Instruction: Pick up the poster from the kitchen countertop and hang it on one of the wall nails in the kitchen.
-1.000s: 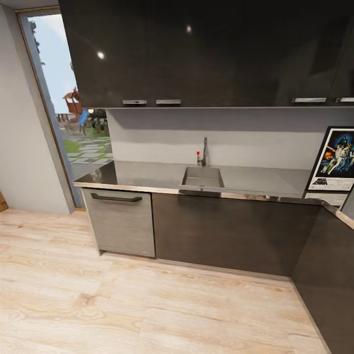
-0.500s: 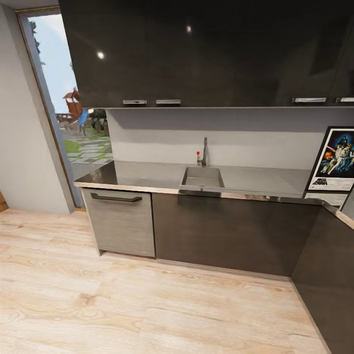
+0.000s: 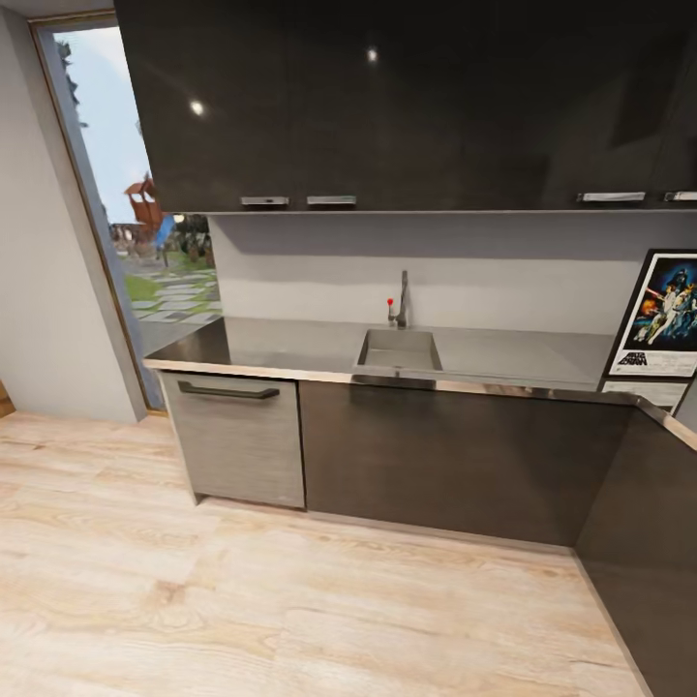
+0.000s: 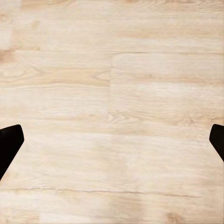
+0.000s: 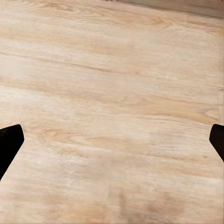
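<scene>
Shifted slightly rightward in the head view since the earlier frame with the camera's own motion, poster (image 3: 661, 319) standing upright on desk (image 3: 503, 353) at far right corner against wall, dark-blue art, white border, black frame; both tools spread wide, empty, over wooden floor (image 4: 112, 93); risk: thin leaning frame toppling if nudged on approach.

Dark upper cabinets (image 3: 407, 106) hang over a pale grey backsplash (image 3: 426, 276). A faucet (image 3: 400, 300) (red knob beside it) stands behind the sink (image 3: 399, 349). Light wood floor (image 3: 242, 600) runs left toward a glass door (image 3: 136, 194) showing a garden.
</scene>
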